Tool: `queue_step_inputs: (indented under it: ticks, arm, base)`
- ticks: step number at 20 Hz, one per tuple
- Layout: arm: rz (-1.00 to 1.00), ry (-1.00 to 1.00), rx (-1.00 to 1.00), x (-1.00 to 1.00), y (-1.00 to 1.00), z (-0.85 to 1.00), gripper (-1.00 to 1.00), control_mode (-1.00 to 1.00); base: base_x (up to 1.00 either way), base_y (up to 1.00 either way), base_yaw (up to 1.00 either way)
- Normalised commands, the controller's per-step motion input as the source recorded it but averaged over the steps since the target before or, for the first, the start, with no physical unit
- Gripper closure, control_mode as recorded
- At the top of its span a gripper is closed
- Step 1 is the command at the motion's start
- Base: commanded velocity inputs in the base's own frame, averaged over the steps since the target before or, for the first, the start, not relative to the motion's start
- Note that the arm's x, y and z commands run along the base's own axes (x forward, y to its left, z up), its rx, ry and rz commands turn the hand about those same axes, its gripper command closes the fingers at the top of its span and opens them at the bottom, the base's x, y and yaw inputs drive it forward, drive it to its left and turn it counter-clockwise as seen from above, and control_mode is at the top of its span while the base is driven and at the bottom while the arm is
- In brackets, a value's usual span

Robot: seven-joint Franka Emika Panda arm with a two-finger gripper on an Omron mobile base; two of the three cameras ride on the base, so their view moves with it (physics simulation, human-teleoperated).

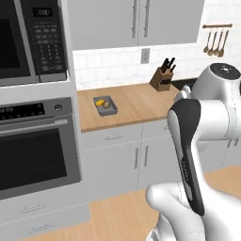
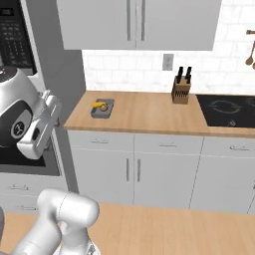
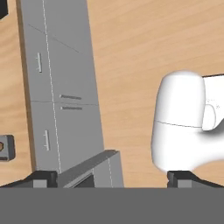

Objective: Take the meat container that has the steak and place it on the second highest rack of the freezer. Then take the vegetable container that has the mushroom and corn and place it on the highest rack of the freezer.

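Claw point(image 3: 112, 177) jaws stand apart, empty, pointing at the floor; container point(image 1: 105, 104) on the desk point(image 1: 136, 106) sits well beyond it. Approach from above, squarely.

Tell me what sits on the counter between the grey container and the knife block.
Nothing: in both base views, bare wooden counter runs from the grey container to the knife block.

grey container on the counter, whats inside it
The grey container on the wooden counter holds a yellow piece, likely corn, beside a small brownish lump, probably the mushroom. Too small to make out more; its near wall hides the floor.
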Motion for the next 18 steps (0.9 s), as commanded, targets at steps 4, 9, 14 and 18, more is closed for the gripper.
queue_step_inputs:
  ticks: [4,9,14,18]
  arm:
    - [0.0,0.0,0.0,0.0,0.0,0.0,-1.0,1.0]
    - [0.0,0.0,0.0,0.0,0.0,0.0,-1.0,1.0]
    - [0.0,0.0,0.0,0.0,0.0,0.0,-1.0,1.0]
    - [0.0,0.0,0.0,0.0,0.0,0.0,-1.0,1.0]
  base:
    - [0.36,-0.2,0.03]
    - [0.49,-0.06,0.05]
    - [0.53,-0.49,0.08]
    - [0.47,-0.77,0.1]
